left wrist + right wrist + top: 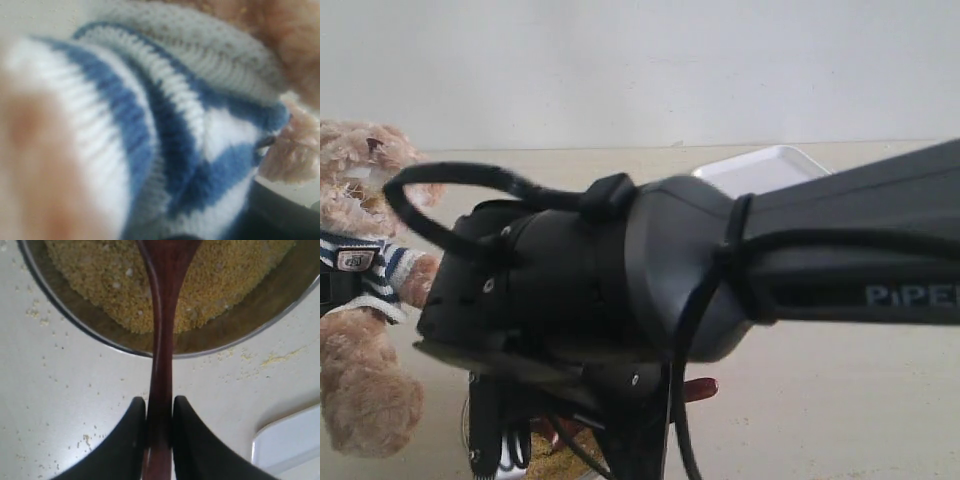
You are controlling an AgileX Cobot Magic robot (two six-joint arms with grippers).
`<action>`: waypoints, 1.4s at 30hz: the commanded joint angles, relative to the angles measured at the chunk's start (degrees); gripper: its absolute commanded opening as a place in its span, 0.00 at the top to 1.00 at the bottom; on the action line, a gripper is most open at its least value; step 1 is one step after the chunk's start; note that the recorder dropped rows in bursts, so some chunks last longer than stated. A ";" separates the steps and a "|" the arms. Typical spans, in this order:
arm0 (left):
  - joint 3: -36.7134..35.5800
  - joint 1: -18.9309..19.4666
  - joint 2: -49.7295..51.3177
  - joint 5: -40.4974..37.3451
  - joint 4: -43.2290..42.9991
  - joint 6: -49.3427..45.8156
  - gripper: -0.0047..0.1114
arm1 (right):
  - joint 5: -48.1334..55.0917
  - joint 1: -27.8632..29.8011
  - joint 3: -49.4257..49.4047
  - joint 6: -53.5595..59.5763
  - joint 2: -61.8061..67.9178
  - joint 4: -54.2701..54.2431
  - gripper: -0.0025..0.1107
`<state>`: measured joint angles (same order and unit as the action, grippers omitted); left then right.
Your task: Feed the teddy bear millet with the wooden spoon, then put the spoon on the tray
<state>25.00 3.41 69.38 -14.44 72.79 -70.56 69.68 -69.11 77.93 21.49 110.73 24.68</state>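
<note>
Right gripper (159, 407) clenched on wooden spoon (161, 355) handle, spoon's bowl end over millet (90, 275) in steel bowl (85, 320). Teddy bear (360, 300) sits left. Left jaws unreadable: striped shirt fills that view. Tray (770, 168) behind.

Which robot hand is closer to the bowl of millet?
Right. The right gripper holds the wooden spoon reaching over the millet in the bowl. The left gripper is over by the teddy bear, close against its striped shirt.
</note>
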 commanded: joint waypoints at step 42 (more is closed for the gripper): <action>0.62 0.02 -7.06 -27.55 -28.76 36.05 0.92 | 0.28 20.53 0.05 4.58 -11.31 -33.96 0.98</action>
<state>25.00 3.41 62.84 -37.47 45.24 -36.12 69.68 -49.07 77.93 26.89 100.19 -9.53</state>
